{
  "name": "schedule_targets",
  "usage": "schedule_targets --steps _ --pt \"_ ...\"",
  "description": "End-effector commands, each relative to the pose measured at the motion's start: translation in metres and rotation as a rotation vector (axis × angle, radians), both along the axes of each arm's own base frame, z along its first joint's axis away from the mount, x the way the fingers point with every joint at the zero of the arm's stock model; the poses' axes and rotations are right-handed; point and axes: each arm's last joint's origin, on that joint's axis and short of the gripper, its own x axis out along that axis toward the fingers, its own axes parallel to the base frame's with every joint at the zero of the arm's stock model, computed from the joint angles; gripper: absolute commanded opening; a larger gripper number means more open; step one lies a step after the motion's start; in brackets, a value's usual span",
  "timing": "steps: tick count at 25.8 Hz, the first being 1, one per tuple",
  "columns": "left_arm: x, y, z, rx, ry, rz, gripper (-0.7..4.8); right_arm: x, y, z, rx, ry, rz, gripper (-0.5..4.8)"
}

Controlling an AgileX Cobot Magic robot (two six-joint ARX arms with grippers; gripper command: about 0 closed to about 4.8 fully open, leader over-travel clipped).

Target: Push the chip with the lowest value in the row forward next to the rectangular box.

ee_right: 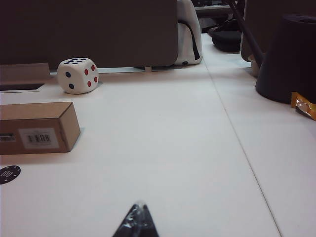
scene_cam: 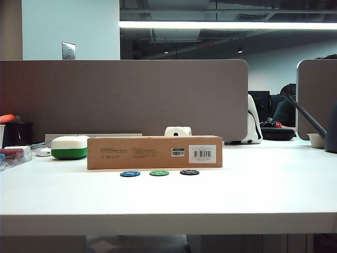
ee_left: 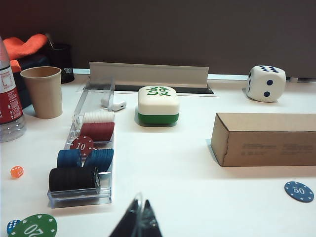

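White table (scene_cam: 263, 190); green chip (scene_cam: 159, 173) exterior-only; both grippers' fingers (ee_left: 139, 224) (ee_right: 137, 224) together.

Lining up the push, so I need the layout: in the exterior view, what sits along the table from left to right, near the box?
White-and-green mahjong tile → brown box, with the blue chip, green chip and black chip in that order along its front. Neither gripper shows in that view.

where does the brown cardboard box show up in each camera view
Exterior view: cardboard box mid-table, just behind the three chips.
Left wrist view: box at right edge, cut off.
Right wrist view: its barcode end at left edge.
Shared landmark: white die behind it.
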Motion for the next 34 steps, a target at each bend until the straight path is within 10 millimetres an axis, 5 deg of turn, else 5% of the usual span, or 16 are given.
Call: schedule_targets --steps 1,11,21,34 --pt "0.0 0.0 0.001 0.004 -0.006 0.0 -0.05 0.0 0.0 0.001 -0.002 -0.026 0.0 -0.05" --pt "0.0 0.0 0.001 0.004 -0.01 -0.001 -0.05 0.0 0.0 0.002 0.006 -0.032 -0.001 -0.05" --pt "0.002 -0.007 0.017 0.003 0.118 -0.067 -0.05 0.0 0.0 0.011 0.303 -0.097 0.012 -0.05" --pt "0.043 -0.076 0.062 0.069 0.292 -0.511 -0.05 -0.001 0.002 0.014 0.497 -0.097 0.084 -0.05"
